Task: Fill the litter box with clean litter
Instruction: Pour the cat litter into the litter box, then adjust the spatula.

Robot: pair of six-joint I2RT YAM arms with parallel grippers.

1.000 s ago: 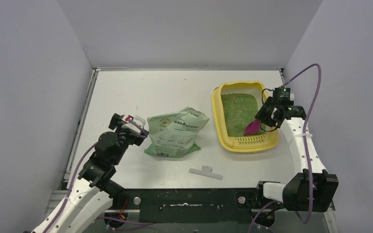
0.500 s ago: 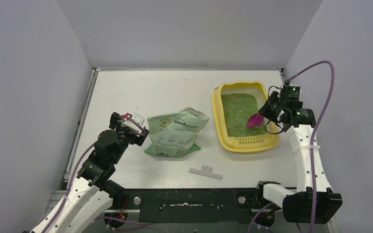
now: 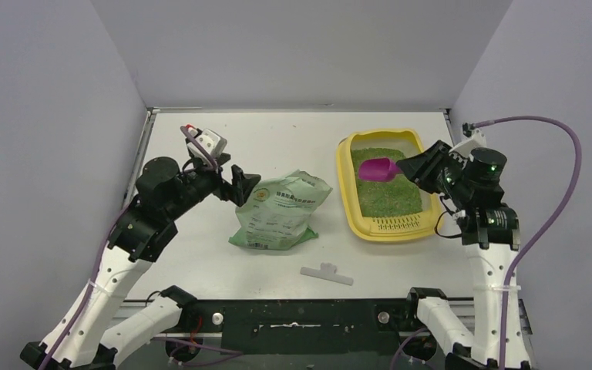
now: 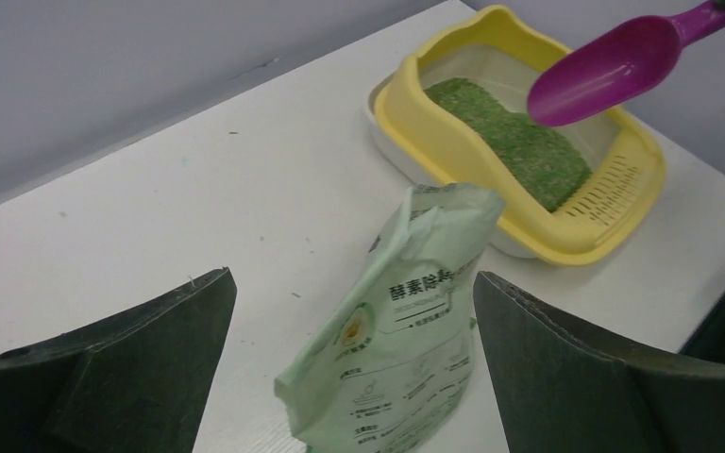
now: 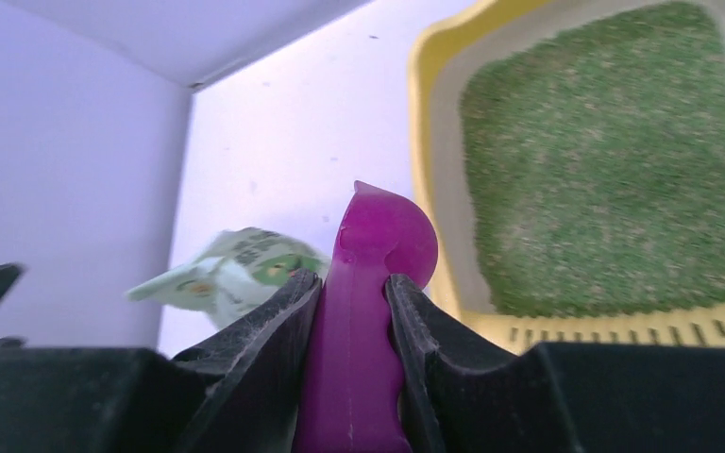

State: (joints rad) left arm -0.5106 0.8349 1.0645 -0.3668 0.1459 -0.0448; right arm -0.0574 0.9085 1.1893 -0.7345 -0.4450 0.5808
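The right gripper (image 3: 412, 166) is clamping the handle of the magenta scoop (image 3: 376, 168). The scoop bowl is projecting ahead of the fingertips and hanging above the litter box (image 3: 344, 196). The clean litter (image 3: 385, 196) is lying inside the box, below and ahead of this gripper, and is covering most of the floor. No granules are showing in the bowl from above.

The left gripper (image 3: 243, 185) is standing fully spread and grasping nothing. The green bag (image 3: 281, 212) is sitting just ahead of it, in line with the gap between the jaws and apart from both.

Probable faults from this state:
- The bag is resting unsupported. A push from either jaw is likely to tip it and spill granules onto the table.
- The bag film is thin, so a grip taken on it is liable to slip or crumple the mouth shut.
- The scoop is being held by a narrow handle, so a full bowl could rotate it in the grip.
- A loaded scoop crossing from the bag to the box could shed granules or strike the yellow rim.
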